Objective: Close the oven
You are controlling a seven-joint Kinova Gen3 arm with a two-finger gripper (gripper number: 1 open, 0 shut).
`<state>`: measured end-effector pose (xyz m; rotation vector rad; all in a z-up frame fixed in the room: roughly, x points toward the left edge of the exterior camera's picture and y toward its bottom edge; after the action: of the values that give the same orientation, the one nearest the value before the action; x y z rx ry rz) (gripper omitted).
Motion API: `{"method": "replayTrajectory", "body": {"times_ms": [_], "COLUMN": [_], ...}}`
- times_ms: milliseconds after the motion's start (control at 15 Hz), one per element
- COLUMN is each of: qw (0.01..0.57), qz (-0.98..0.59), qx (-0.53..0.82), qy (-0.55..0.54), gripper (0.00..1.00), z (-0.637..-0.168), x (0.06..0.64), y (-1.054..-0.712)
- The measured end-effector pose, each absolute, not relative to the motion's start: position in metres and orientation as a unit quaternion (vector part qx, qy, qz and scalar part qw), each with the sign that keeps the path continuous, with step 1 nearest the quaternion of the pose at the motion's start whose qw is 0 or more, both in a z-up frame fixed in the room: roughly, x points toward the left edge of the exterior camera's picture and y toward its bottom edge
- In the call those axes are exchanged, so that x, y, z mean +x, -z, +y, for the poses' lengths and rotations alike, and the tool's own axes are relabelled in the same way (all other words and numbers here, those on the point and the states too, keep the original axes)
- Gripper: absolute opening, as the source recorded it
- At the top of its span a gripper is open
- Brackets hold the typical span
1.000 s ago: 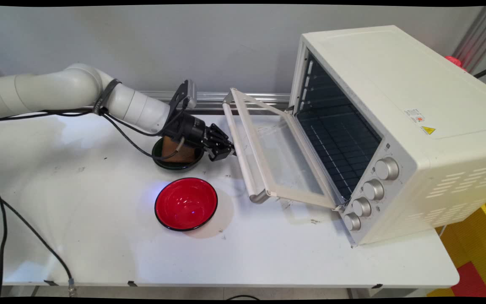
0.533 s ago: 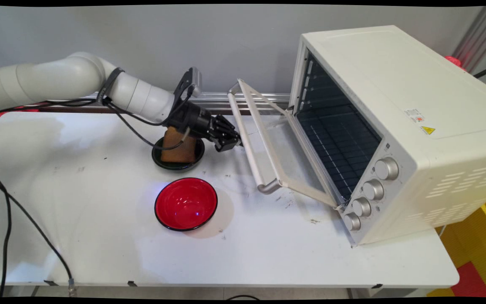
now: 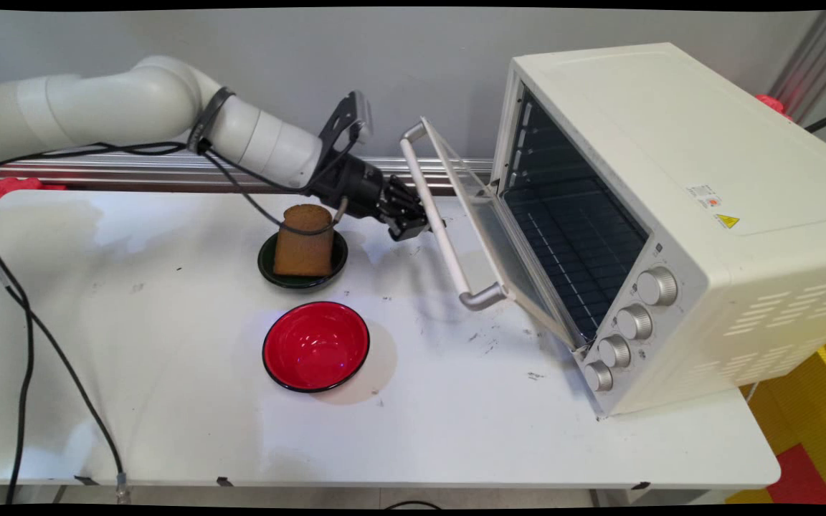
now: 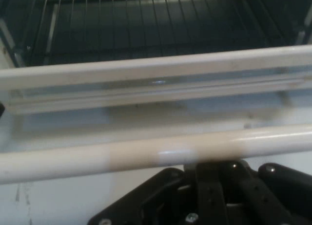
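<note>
Black gripper [image 3: 419, 228] sits against the oven door's handle bar [image 3: 436, 218], under it as the hand view [image 4: 204, 169] shows — its jaws are closed, though the bar hides their ends. Cream toaster oven [image 3: 678, 215] stands at the table's [image 3: 169, 401] right, its glass door [image 3: 502, 247] tilted half open. In front of the arm, brown bread [image 3: 303, 240] stands upright on a dark plate [image 3: 267, 264]; a red bowl [image 3: 316, 346] lies nearer.
</note>
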<state>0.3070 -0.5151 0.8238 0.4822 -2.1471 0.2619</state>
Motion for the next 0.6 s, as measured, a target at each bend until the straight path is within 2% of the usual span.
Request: {"method": "replayTrajectory", "body": {"times_ms": [600], "qw": [0.44], "qz": [-0.868], "qx": [0.202], "qy": [-0.11], "gripper": [0.0], "z": [-0.535], "x": [0.259], "y": [-0.847]}}
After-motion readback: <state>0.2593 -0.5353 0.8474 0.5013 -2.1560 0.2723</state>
